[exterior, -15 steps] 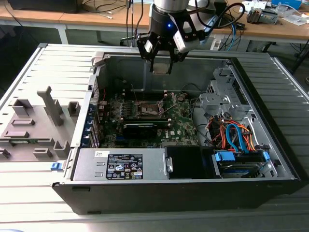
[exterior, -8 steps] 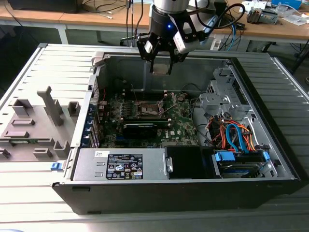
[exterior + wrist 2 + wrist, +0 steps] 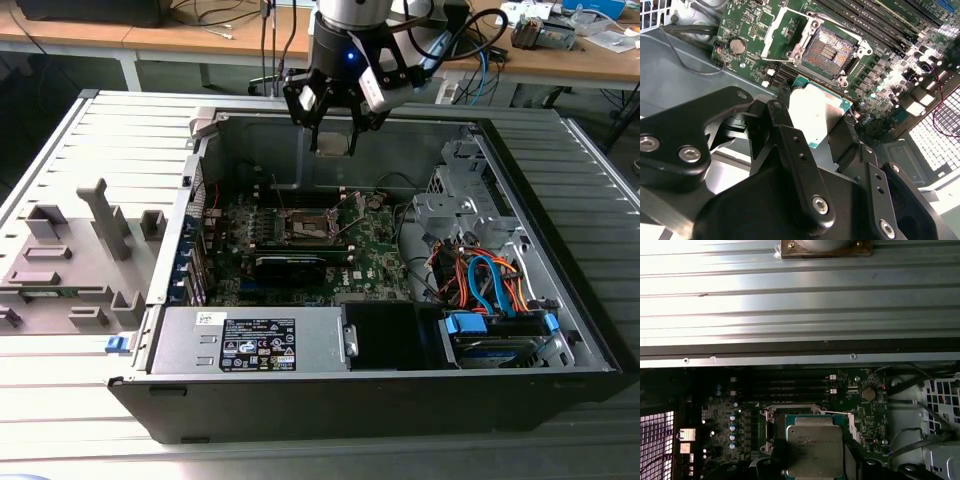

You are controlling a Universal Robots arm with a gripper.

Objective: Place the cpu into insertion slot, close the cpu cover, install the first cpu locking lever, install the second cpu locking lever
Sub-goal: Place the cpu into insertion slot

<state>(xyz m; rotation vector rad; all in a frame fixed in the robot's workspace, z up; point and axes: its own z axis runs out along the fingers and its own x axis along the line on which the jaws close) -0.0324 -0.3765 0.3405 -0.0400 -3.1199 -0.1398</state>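
Note:
My gripper (image 3: pixel 333 138) hangs above the open computer case, over the far part of the green board, shut on the cpu (image 3: pixel 333 146). Both wrist views show the pale square cpu (image 3: pixel 817 107) (image 3: pixel 815 442) clamped flat between two black fingers (image 3: pixel 790 132). The insertion slot (image 3: pixel 832 49) lies bare below and a little ahead of the chip, its brownish contact field uncovered. In the exterior view the insertion slot (image 3: pixel 306 228) sits nearer the camera than the gripper. The cpu cover (image 3: pixel 781 31), a silver frame with a window, stands swung open beside the slot.
Long black memory slots (image 3: pixel 875 20) run beside the socket. A black card (image 3: pixel 290 266) lies just in front of it. A power supply (image 3: pixel 255 342) fills the case's near side. Drive cage and coloured cables (image 3: pixel 490 285) are on the exterior view's right, and a grey fixture (image 3: pixel 70 262) on its left.

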